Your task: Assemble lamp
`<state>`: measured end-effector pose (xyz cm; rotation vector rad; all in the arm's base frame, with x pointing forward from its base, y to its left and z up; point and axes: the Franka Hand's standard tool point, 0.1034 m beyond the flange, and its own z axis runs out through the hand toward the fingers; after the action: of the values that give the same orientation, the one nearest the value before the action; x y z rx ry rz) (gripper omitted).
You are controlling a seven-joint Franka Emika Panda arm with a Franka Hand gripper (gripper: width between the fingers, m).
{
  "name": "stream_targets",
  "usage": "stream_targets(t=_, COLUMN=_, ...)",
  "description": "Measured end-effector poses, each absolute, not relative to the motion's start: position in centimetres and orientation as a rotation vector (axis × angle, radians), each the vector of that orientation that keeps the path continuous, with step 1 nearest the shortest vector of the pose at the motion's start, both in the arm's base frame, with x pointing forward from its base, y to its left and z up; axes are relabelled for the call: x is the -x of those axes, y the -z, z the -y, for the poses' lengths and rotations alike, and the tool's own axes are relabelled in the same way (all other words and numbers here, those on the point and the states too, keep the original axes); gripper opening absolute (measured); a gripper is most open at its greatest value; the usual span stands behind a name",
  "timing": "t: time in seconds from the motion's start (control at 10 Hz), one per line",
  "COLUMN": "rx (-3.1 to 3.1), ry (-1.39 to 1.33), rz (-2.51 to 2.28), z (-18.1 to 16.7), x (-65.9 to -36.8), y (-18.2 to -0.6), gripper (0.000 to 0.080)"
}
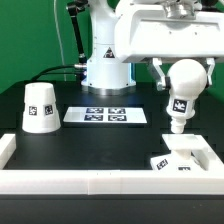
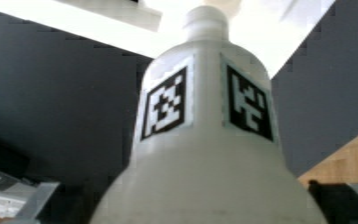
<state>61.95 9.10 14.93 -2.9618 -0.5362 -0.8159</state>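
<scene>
My gripper (image 1: 185, 72) is shut on the round white bulb (image 1: 182, 98) and holds it in the air at the exterior view's right, neck pointing down. The neck tip hangs just above the flat square base (image 1: 186, 154), which lies in the front right corner of the white rail. The truncated-cone shade (image 1: 40, 107) stands upright at the exterior view's left. In the wrist view the bulb (image 2: 202, 140) fills the picture, with two tags on its neck, and leaves both my gripper (image 2: 194, 205) fingers showing at the bottom corners. A white part of the base (image 2: 247, 25) shows beyond the neck tip.
The marker board (image 1: 107, 116) lies flat at the middle back of the black table. A white rail (image 1: 90, 184) runs along the front and sides. The robot's base (image 1: 105, 70) and cables stand behind.
</scene>
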Motion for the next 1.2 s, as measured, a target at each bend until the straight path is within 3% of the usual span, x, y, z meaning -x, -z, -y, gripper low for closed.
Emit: stream_targets(t=1.2, rx=2.962, ry=0.754, rz=0.551, z=-10.1, x=-61.5, y=-12.9, gripper=0.0579)
